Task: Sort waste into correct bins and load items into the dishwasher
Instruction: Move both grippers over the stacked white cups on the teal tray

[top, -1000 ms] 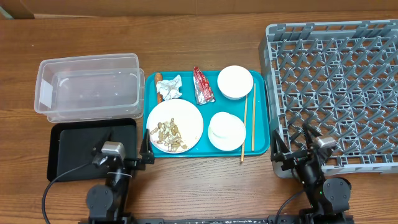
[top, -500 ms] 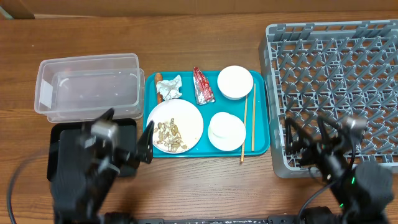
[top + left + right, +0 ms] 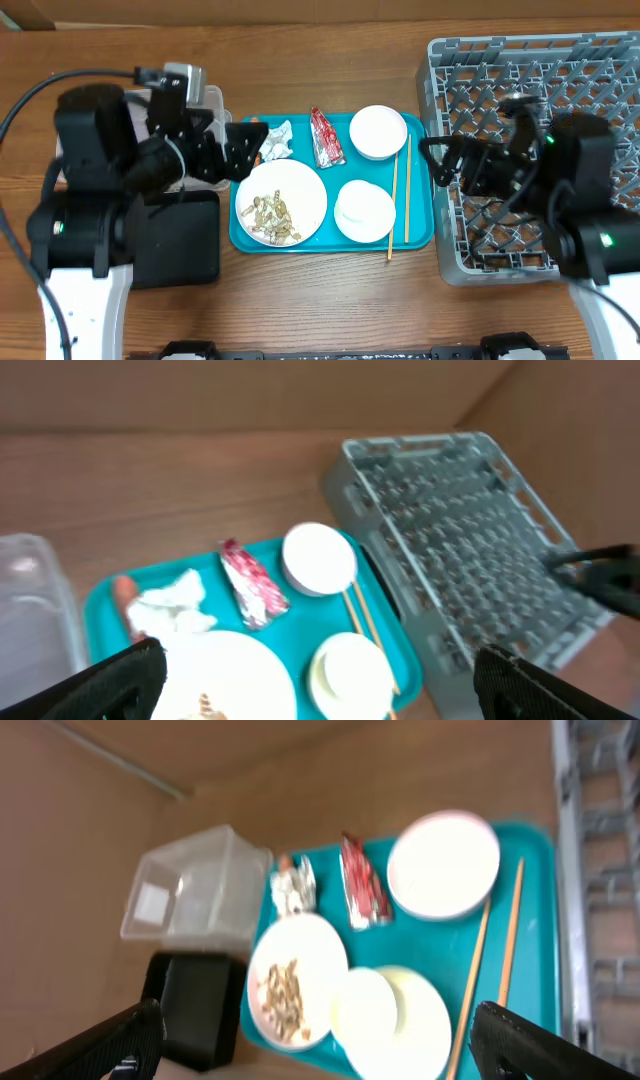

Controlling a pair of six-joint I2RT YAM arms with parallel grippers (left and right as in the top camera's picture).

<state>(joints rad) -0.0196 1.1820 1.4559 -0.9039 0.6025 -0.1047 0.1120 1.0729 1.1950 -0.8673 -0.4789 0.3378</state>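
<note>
Judging by how things lie, the sorting is at its very start: every piece sits on the teal serving tray, and the grey dish rack holds nothing. The crumpled napkin, the red foil wrapper and the small orange food piece lie along the tray's far edge. The scraps are on the large white plate. A bowl, stacked cups and the chopsticks fill the tray's rack side.

The next move probably calls for lowering onto one piece of waste, most likely the orange food piece, which is nearest the left arm. It would then go to the clear tub or the black tray (which bin takes what is not marked).

The left gripper hangs above the tray's corner by the napkin, spread fully wide, holding and touching nothing. The right gripper hovers at the rack's near edge, facing the tray, equally wide and empty.
</note>
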